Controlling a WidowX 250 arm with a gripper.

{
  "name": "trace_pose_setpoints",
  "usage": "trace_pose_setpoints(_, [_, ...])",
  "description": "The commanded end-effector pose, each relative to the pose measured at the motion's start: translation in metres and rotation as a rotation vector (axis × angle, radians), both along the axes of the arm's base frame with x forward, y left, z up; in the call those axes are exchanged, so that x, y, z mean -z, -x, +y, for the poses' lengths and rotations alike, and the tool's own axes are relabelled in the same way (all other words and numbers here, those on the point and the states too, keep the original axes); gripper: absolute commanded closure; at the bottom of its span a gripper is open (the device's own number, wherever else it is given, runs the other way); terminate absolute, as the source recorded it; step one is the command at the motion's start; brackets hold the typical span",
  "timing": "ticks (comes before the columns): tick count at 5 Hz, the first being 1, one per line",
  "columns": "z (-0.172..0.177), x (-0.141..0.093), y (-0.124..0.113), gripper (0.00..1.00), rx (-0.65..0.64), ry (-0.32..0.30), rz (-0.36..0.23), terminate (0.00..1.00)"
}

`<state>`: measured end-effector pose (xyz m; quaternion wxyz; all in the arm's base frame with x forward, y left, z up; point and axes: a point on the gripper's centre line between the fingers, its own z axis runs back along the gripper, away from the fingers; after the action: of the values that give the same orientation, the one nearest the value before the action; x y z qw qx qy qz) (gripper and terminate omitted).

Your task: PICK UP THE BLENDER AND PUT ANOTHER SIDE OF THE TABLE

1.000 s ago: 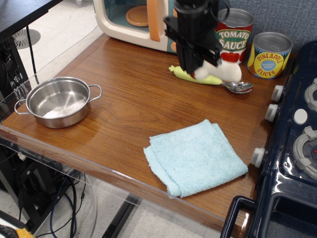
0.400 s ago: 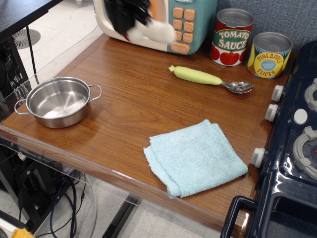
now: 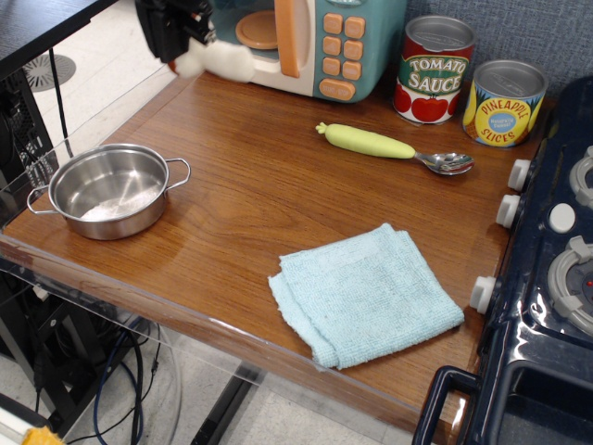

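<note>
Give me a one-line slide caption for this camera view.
Gripper carries the toy mushroom over the table's far-left corner.

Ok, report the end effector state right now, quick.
End effector: closed on the blender, held in the air at the back left corner of the table.

counts on the table (image 3: 250, 185)

two cans (image 3: 435, 69) (image 3: 504, 102), one spoon (image 3: 394, 148), one steel pot (image 3: 109, 190), one blue cloth (image 3: 366, 292), one toy microwave (image 3: 306, 42), one stove (image 3: 556, 269).
</note>
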<state>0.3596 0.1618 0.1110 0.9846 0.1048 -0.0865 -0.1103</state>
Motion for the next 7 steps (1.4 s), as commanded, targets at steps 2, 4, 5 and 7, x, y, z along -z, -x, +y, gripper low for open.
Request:
trace_pose_setpoints(2, [0.051,0.017,-0.018,1.00,-0.058,-0.054,-0.027,0.00])
trace_pose_setpoints(4, [0.081,0.042,-0.031,1.00,-0.068,-0.041,-0.068,0.00])
trace_pose_setpoints(5, [0.077,0.039,-0.025,0.00,-0.074,-0.045,-0.088,0.00])
trace_pose_setpoints(7, [0.075,0.035,-0.026,0.00,-0.080,-0.038,-0.091,0.00])
